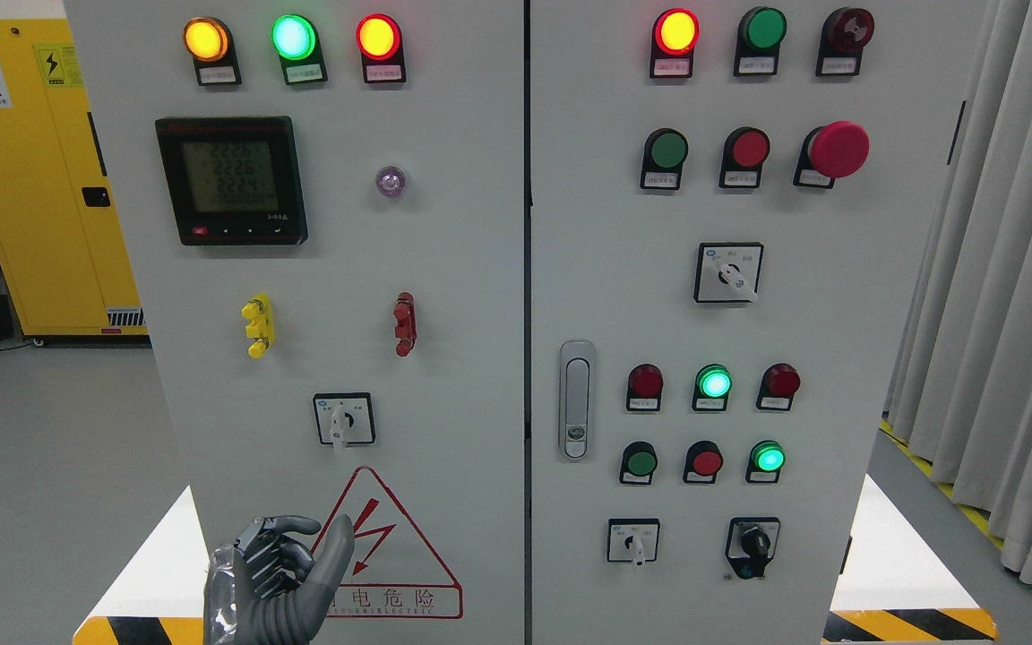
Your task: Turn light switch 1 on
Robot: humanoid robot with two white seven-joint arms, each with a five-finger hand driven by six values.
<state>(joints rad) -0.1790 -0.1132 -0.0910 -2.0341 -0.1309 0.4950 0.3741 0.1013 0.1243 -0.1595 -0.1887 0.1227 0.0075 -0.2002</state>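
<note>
A grey electrical cabinet fills the head view, with a left door [444,296] and a right door [847,358]. Its labels are too small to read, so I cannot tell which control is light switch 1. A white-handled rotary switch [343,421] sits low on the left door, its handle pointing down. Similar rotary switches are on the right door, one in the middle [728,273] and one at the bottom [633,542], beside a black knob [753,545]. My left hand [288,560] is raised at the lower left, below the left-door switch, in front of the red warning triangle [386,551]. It holds nothing, with fingers loosely bent and the thumb out.
Lit and unlit pilot lamps and push buttons cover both doors, with a big red mushroom button [838,149] at the upper right. A digital meter [231,179] and a door latch [576,399] also stand out. A yellow cabinet [41,179] is far left, grey curtains [1000,269] at the right.
</note>
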